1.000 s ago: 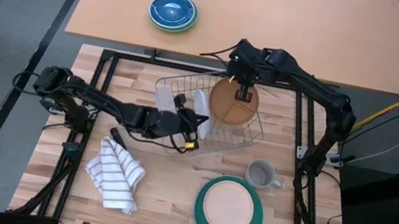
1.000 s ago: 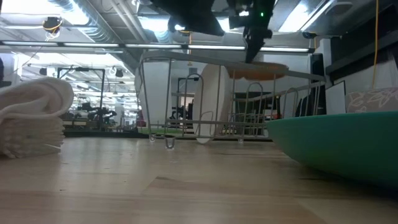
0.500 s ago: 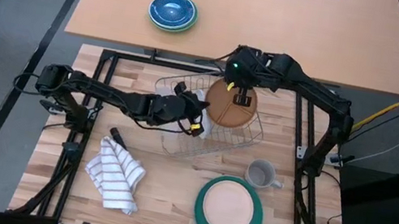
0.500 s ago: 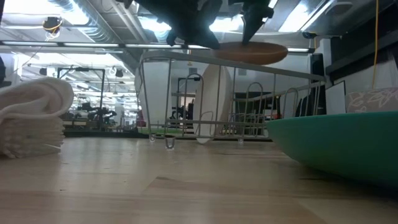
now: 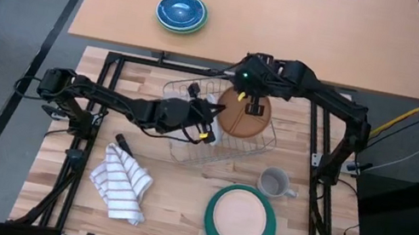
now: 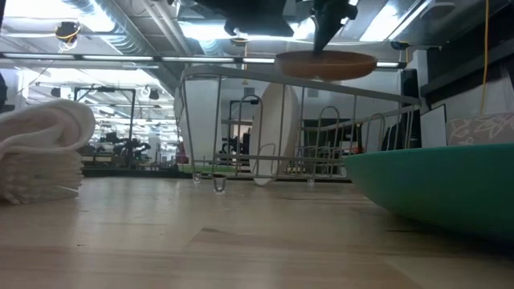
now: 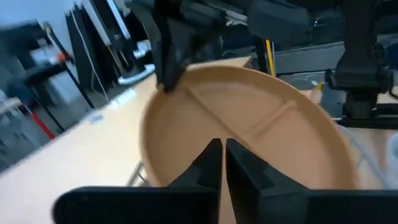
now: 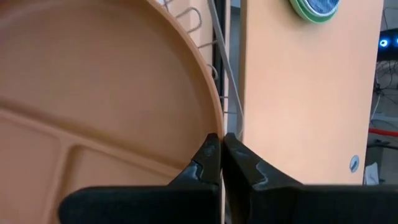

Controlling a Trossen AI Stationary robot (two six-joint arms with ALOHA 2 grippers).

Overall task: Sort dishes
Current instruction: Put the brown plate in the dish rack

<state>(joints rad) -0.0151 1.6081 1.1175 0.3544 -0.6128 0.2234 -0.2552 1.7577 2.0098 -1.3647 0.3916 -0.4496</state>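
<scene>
- While you watched the last second, the left gripper [image 5: 211,120] moved from the near left side of the rack [image 5: 179,142] up to the tan plate [image 5: 243,113], and it is now at the plate's left edge.
- The tan plate was tilted before; in the low view it now hangs level [image 6: 325,64] above the rack's top wire.
- The right gripper [image 5: 255,104] has stayed on the far rim of the tan plate, with its fingers pressed together on that rim [image 8: 214,163].
- The left fingers [image 7: 239,174] are closed together and their tips meet the plate's edge; you cannot tell if they really pinch it.
- From above, both arms cover a part of the rack, so the white plate [image 6: 271,132] is hard to see there; the low view shows it standing on edge in the rack.
- In the low view the green plate [image 6: 434,189] is cut off at the right edge, and both grippers are only dark shapes against the ceiling lights.
- The rack holds the white plate; the tan plate is over it, not in a slot.
- The green plate [image 5: 211,230] lies flat at the near right of the table [image 5: 176,207], and a second tan plate [image 5: 241,216] lies in it.
- The mug [image 5: 274,182] stands just beside the green plate, on its far side.
- The towel [image 5: 122,182] lies at the near left.
- The blue bowls [image 5: 181,12] are on the far table [image 5: 336,36], well apart from the rack.
</scene>
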